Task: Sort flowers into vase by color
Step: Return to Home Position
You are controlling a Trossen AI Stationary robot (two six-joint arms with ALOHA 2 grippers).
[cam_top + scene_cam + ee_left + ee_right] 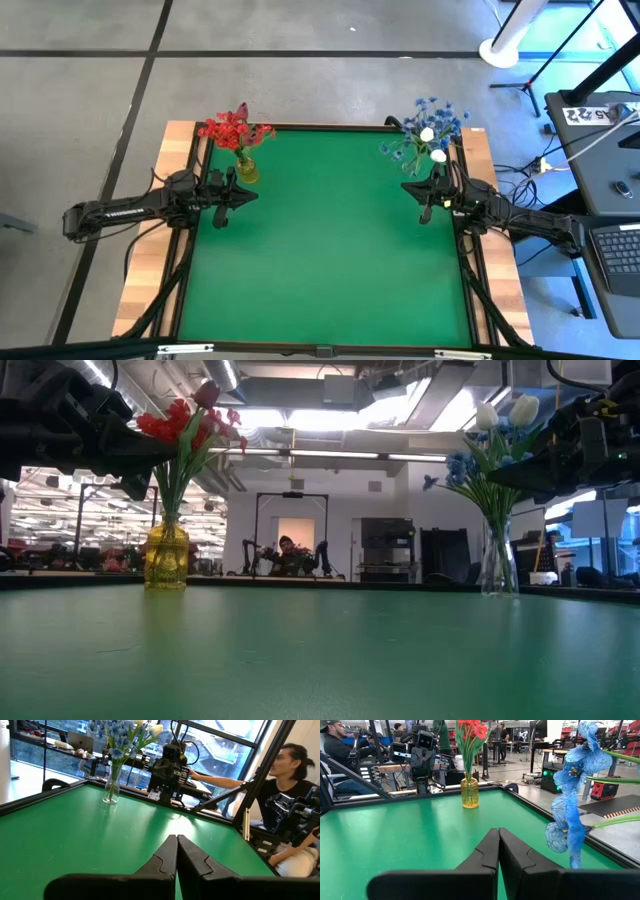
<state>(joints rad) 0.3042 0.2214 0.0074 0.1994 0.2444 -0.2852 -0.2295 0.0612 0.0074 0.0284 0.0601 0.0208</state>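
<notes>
Facing red flowers [471,731] well ahead, right gripper [498,832] is pressed together, left gripper [176,839] likewise; stems [469,762] (probably light, bendy) want a low pinch.

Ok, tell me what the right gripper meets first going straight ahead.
Likely the yellow vase of red flowers across the green table, though it sits slightly off the line of the right gripper.

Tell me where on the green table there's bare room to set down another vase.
The green mat is bare across its middle and near half. Crowded only at far corners: yellow vase by left gripper, clear vase by right gripper.
</notes>
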